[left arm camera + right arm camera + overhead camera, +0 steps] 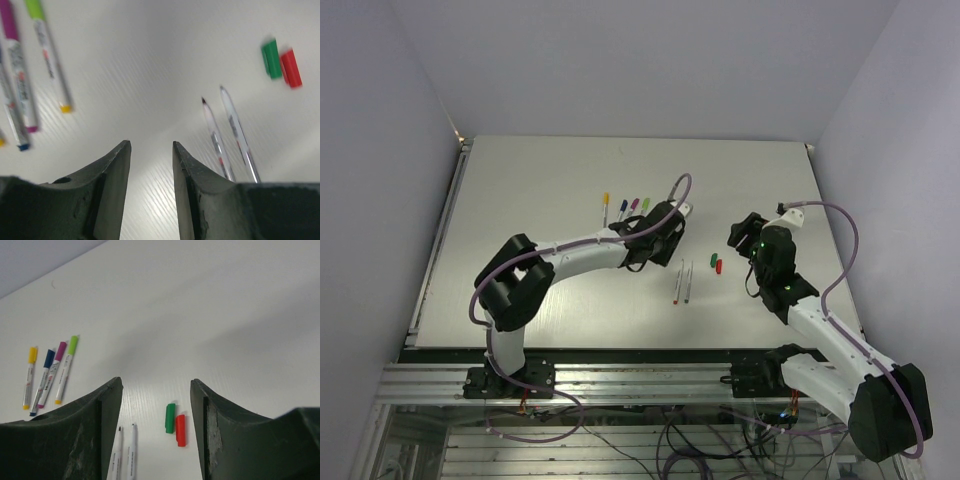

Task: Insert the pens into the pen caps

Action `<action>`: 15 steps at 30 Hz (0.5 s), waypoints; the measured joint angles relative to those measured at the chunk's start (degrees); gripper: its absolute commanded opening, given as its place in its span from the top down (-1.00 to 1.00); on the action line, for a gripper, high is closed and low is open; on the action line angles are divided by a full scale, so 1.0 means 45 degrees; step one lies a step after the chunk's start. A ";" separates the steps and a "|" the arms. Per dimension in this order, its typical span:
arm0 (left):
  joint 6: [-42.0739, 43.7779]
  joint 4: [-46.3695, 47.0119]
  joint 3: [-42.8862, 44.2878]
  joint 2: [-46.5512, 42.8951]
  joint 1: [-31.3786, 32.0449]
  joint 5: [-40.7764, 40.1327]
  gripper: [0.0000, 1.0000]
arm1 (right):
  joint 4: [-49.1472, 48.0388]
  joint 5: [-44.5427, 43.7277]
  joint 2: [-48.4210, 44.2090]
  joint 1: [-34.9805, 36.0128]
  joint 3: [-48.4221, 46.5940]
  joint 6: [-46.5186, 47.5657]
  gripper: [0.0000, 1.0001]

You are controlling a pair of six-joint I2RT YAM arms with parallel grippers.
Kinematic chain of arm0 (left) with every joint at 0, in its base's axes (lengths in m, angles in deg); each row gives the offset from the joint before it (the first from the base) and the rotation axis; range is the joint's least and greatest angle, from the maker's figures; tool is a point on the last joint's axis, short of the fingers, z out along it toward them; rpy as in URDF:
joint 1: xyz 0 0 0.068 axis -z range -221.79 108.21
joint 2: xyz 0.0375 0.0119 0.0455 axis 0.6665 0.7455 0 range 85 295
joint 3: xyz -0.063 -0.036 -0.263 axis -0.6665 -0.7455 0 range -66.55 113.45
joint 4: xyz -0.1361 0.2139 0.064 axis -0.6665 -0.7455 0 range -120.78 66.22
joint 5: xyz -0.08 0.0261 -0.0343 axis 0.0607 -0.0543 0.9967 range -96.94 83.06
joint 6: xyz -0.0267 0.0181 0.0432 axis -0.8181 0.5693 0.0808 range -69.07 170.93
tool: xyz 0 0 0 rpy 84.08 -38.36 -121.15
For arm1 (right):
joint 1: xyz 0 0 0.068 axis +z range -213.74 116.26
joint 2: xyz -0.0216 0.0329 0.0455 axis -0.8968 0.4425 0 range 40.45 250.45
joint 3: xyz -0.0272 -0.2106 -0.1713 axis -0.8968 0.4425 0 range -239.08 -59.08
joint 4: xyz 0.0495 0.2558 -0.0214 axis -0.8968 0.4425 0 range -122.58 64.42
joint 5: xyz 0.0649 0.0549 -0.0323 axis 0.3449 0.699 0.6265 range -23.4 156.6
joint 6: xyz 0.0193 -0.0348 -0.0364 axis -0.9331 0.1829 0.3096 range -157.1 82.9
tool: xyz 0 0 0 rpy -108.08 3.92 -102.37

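White bench (540,200) is holding two uncapped pens (217,137) just right of the open, empty left end effector (150,145). Loose caps (170,418) are lying ahead of the open right end effector (156,382), needing square gripping.

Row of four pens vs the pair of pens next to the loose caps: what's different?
1. The four pens in the row wear coloured caps (yellow, blue, magenta, green); the pair has bare tips.
2. The row lies farther back; the pair lies nearer, beside the loose green cap and red cap.
Shared: pale barrels, lying flat, side by side.
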 measured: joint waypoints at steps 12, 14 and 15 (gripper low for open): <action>-0.0214 -0.0165 -0.0194 0.0155 0.0865 0.1438 -0.16 | 0.0010 -0.0029 -0.0175 -0.0024 0.0146 -0.0160 -0.07; -0.0209 -0.0170 -0.0170 0.0345 0.0908 0.1540 -0.17 | 0.0034 -0.0019 -0.0175 -0.0024 0.0194 -0.0194 -0.07; -0.0209 -0.0175 -0.0126 0.0505 0.0928 0.1574 -0.17 | 0.0044 -0.0019 -0.0175 -0.0029 0.0199 -0.0199 -0.07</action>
